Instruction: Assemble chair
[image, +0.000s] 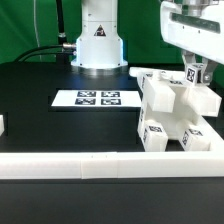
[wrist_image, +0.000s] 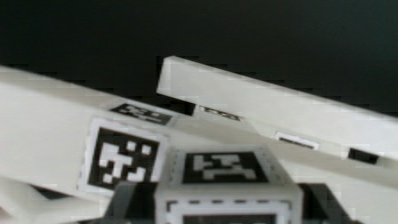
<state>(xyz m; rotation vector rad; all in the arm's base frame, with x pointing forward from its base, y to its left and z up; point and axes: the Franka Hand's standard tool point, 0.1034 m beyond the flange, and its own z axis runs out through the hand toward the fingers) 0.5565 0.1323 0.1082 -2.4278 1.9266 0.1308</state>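
The white chair parts (image: 172, 118) stand grouped at the exterior view's right, blocky pieces with small black-and-white tags. My gripper (image: 196, 68) hangs over their far right side, shut on a small white tagged chair piece (image: 193, 74) that touches or nearly touches the parts below. In the wrist view my gripper (wrist_image: 228, 206) has dark fingers (wrist_image: 128, 202) on both sides of that tagged piece (wrist_image: 224, 168). Beyond it lie a long white panel (wrist_image: 267, 105) with slots and a tagged white block (wrist_image: 125, 150). The contact point under the held piece is hidden.
The marker board (image: 96, 98) lies flat in the middle of the black table. The long low white border rail (image: 90, 166) runs along the front. The robot base (image: 98, 45) stands at the back. A small white piece (image: 2, 125) shows at the left edge.
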